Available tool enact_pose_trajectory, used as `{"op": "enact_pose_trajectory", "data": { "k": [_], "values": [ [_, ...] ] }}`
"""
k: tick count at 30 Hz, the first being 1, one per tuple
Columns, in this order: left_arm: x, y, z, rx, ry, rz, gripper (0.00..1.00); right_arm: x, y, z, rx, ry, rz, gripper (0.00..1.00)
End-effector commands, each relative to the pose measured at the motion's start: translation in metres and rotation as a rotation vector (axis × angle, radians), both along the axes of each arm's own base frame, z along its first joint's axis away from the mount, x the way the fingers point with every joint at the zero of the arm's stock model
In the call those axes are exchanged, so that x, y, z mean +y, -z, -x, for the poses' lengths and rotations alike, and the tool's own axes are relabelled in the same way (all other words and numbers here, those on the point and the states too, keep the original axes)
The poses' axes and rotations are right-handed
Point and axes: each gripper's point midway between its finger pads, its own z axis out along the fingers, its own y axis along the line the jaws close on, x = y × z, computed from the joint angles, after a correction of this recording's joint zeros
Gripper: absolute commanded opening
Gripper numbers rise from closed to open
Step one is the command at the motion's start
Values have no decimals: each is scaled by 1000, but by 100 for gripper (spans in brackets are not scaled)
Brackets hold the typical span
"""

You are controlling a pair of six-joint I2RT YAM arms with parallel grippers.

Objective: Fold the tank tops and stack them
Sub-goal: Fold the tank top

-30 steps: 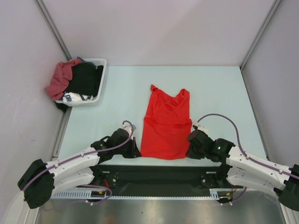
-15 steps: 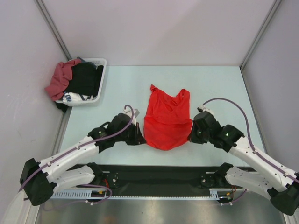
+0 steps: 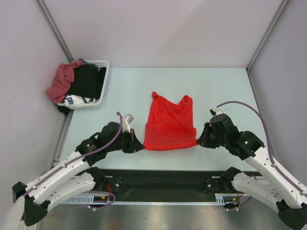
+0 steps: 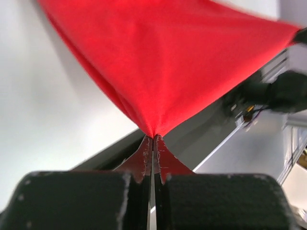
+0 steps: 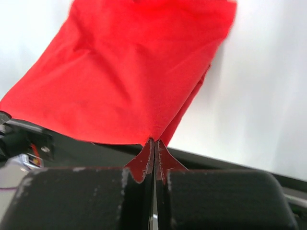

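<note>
The bright red tank top (image 3: 170, 123) lies mid-table with its hem lifted and carried back over its body, straps pointing away. My left gripper (image 3: 139, 143) is shut on the near folded edge's left corner (image 4: 154, 129). On the other side my right gripper (image 3: 200, 141) is shut on the right corner (image 5: 156, 136), and the red cloth (image 5: 129, 72) stretches taut between both. A darker maroon-red tank top (image 3: 61, 81) hangs over the left rim of the basket at the back left.
A white basket (image 3: 102, 64) at the back left holds black garments (image 3: 88, 80) and a white cloth with dark lettering (image 3: 72, 100). A black strip (image 3: 163, 179) runs along the table's near edge between the arm bases. Grey walls close in on left and right.
Both grippers have lifted the red top's near folded edge almost straight up.
</note>
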Motion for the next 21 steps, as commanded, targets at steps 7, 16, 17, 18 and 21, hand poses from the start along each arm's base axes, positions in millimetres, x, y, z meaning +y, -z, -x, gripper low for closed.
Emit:
{"op": "enact_pose_trajectory", "data": {
  "k": [7, 16, 17, 18, 21],
  "values": [
    [19, 67, 54, 198, 11, 1, 0, -11, 34, 36, 123, -41, 46, 0],
    [-14, 16, 27, 92, 58, 85, 0, 11, 5, 7, 67, -88, 43, 0],
    [-17, 7, 19, 65, 54, 88, 0, 14, -2, 0, 44, -88, 36, 0],
    [-17, 1, 13, 54, 47, 70, 1, 12, -7, -9, 24, -80, 41, 0],
    [-21, -34, -20, -22, 27, 41, 0, 15, -24, -36, -12, -62, 45, 0]
  ]
}}
